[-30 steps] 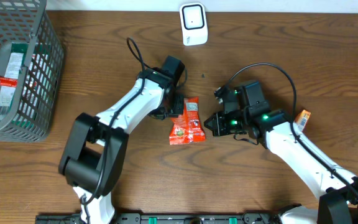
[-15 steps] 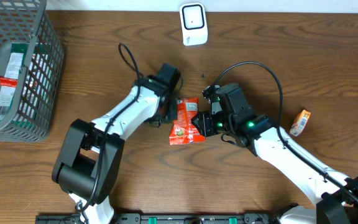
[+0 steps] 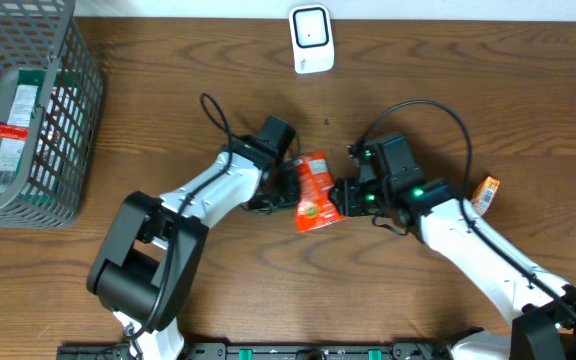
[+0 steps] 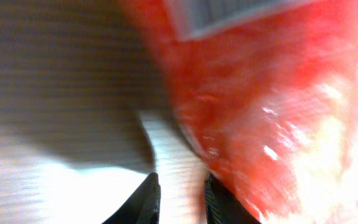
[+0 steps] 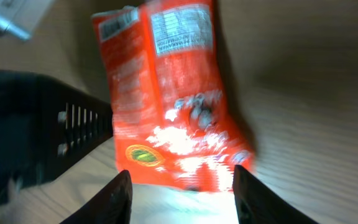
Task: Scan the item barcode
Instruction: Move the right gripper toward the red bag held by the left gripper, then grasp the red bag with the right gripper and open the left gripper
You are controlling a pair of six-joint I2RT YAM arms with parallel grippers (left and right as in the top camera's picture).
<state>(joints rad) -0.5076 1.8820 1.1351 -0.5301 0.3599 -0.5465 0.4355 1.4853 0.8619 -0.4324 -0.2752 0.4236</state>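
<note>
Shifted toward the right claw [image 3: 342,196] and turned askew, the red snack pouch [image 3: 315,188] now sits between the two claws rather than lying square beside the left one. The right claw's jaws, shut a second ago, stand wide apart with the pouch's near edge just in front of them. That looks like a regrasp being set up, so the barcode can be turned to the scanner [image 3: 310,38], which stands well beyond both claws; no scan looks done yet.

Under both claws, the table [image 3: 468,90] is hard, matte, brown wood-grain. The pouch is a flat, glossy, crinkled film packet, red with white printed panels at its far end. The left claw [image 3: 288,186] touches the pouch's edge with its jaws nearly together; whether they pinch the film I cannot tell. The scanner is a small, smooth white block.
</note>
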